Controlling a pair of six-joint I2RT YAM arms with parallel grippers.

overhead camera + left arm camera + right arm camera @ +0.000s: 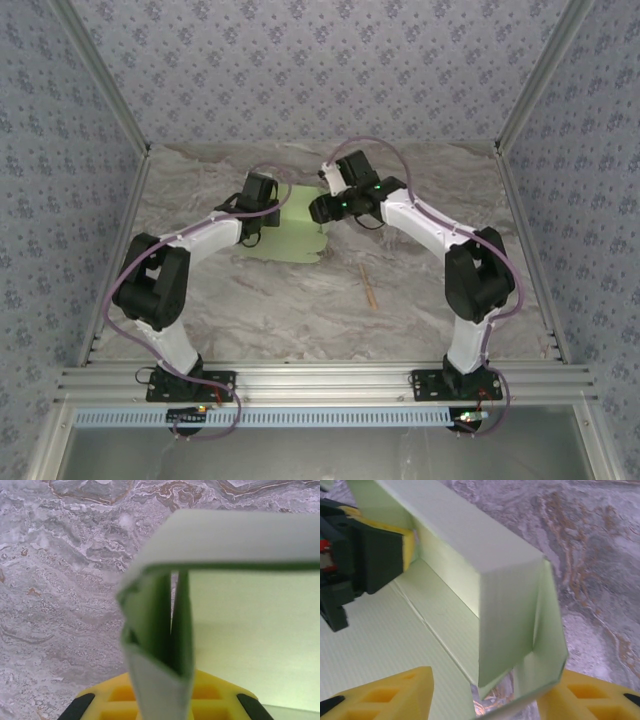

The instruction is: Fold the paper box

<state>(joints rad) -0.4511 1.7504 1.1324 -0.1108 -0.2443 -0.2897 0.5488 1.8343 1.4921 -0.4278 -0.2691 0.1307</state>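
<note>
Left wrist: left gripper clamps paper box (right gripper stands wide).

Bright, even light (near paper box blurred).

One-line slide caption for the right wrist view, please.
Right tool open astride a corner flap of the half-folded box; left tool pinches the raised wall.

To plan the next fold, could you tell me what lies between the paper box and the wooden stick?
Bare marbled tabletop, as the top view shows; the paper box and the wooden stick lie apart.
</note>
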